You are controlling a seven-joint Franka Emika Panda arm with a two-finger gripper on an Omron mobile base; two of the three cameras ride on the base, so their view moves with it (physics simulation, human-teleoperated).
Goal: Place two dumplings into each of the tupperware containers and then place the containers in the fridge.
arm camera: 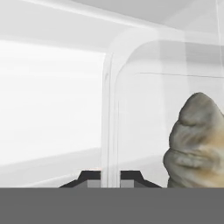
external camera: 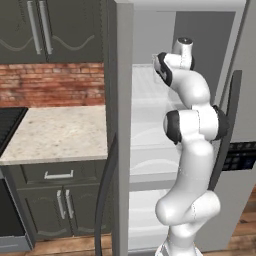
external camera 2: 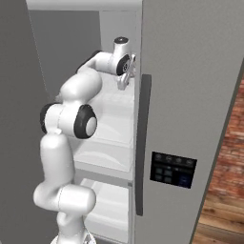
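The two-finger gripper (arm camera: 110,176) is clamped narrowly on the thin rim of a translucent whitish tupperware container (arm camera: 131,109) inside the open silver-grey steel fridge (external camera 2: 190,95). Directly ahead of the fingertips, slightly to one side, a wrinkled tan-olive dumpling (arm camera: 197,144) sits in that tray; any second one is hidden. Keep the tray level, lower it onto the white shelf (external camera 2: 112,102) below the hand, then release.

I see the speckled countertop (external camera: 60,132); a brick wall (external camera: 52,84) behind it, dark cabinets (external camera: 47,27) above and drawer (external camera: 59,174) below.
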